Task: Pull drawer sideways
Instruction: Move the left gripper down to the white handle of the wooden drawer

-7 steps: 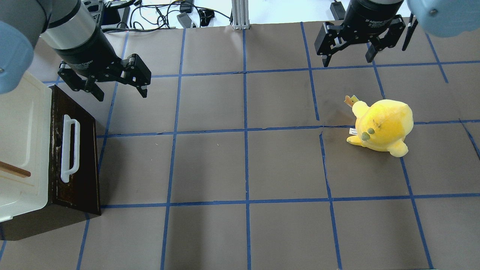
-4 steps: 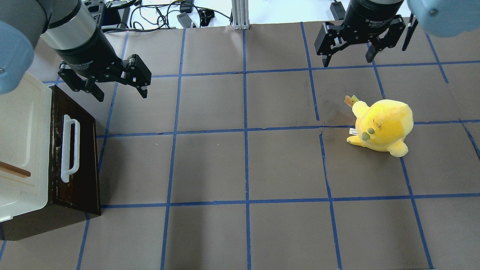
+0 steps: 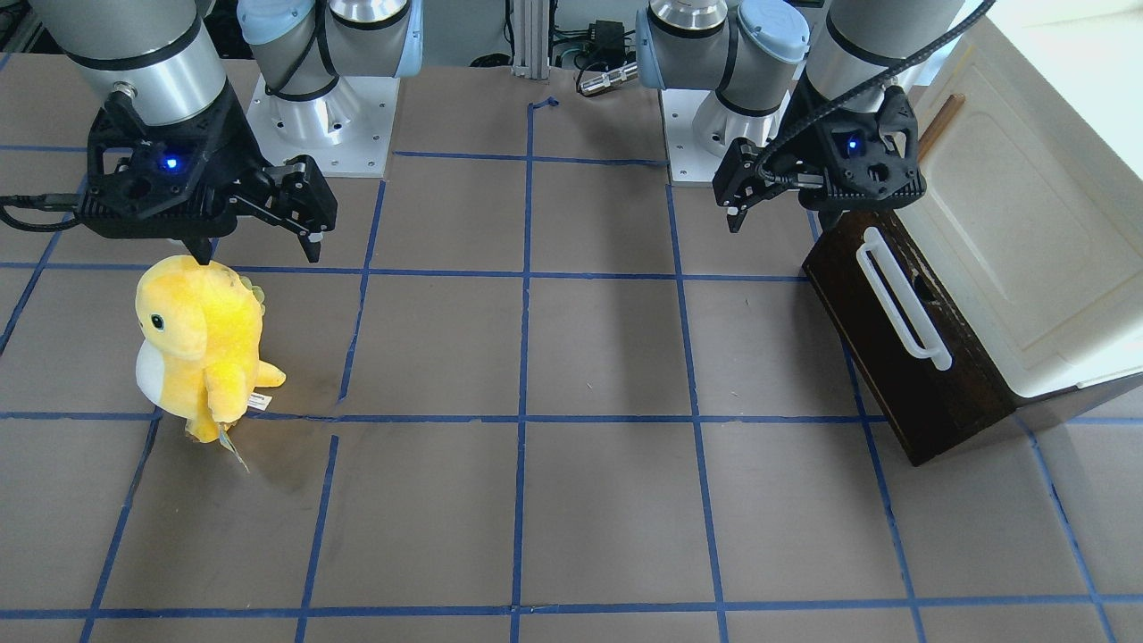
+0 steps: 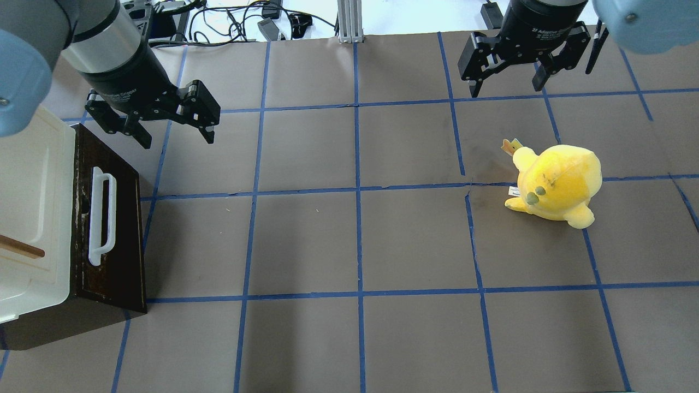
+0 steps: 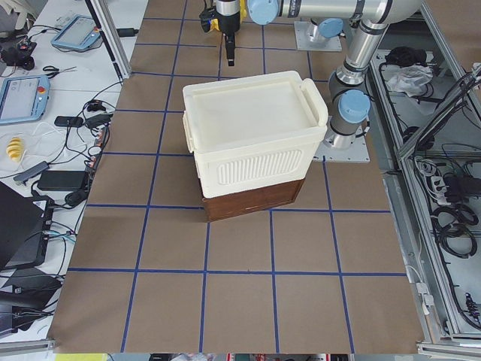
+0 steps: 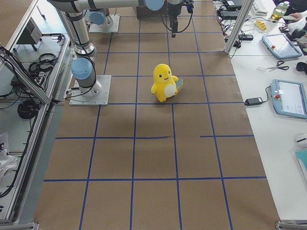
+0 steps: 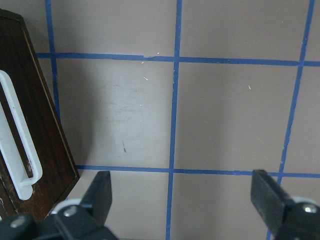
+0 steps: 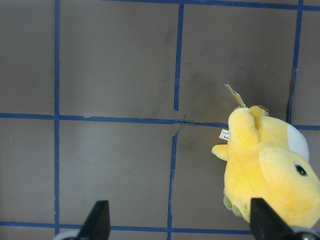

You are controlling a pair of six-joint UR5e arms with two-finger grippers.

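The dark brown drawer (image 4: pixel 117 240) sits under a cream cabinet at the table's left edge, its front facing the middle of the table. Its long white bar handle (image 4: pixel 102 215) runs along the front. Both show in the front view (drawer (image 3: pixel 902 375), handle (image 3: pixel 902 297)) and in the left wrist view (drawer (image 7: pixel 45 130), handle (image 7: pixel 17 145)). My left gripper (image 4: pixel 177 139) is open and empty. It hangs above the table just past the drawer's far end and touches nothing. My right gripper (image 4: pixel 507 90) is open and empty at the far right.
The cream cabinet (image 4: pixel 27 207) with a small wooden handle (image 4: pixel 22 248) stands on the drawer unit. A yellow plush toy (image 4: pixel 557 183) stands on the right half of the table, below the right gripper. Cables lie beyond the far edge.
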